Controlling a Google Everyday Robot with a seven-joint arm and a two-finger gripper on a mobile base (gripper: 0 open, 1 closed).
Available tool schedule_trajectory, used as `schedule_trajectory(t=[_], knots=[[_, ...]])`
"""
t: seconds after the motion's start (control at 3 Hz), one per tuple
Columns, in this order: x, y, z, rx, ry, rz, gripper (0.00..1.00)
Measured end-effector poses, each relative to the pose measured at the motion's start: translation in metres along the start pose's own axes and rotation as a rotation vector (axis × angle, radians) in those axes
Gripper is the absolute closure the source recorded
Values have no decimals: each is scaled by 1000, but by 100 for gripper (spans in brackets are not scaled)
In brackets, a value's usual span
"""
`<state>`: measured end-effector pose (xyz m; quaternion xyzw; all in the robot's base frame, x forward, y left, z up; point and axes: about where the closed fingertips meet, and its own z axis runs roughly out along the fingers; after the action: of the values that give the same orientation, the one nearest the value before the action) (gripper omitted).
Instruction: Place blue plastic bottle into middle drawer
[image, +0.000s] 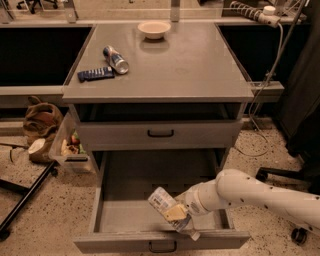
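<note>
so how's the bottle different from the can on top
The bottle is clear plastic with a pale label; the can is blue and silver. The bottle is tilted in the tool, low in the open drawer; the can lies loose on the cabinet top. Both are drinks containers.
</note>
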<state>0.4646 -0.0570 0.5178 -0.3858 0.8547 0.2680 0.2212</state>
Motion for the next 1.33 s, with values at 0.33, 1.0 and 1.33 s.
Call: schedule_trajectory(t=[0.33, 1.0, 1.33], knots=[[-7, -12, 14, 44, -33, 8, 100], [-50, -49, 72, 133, -131, -19, 100], [-49, -65, 99, 137, -116, -1, 100]])
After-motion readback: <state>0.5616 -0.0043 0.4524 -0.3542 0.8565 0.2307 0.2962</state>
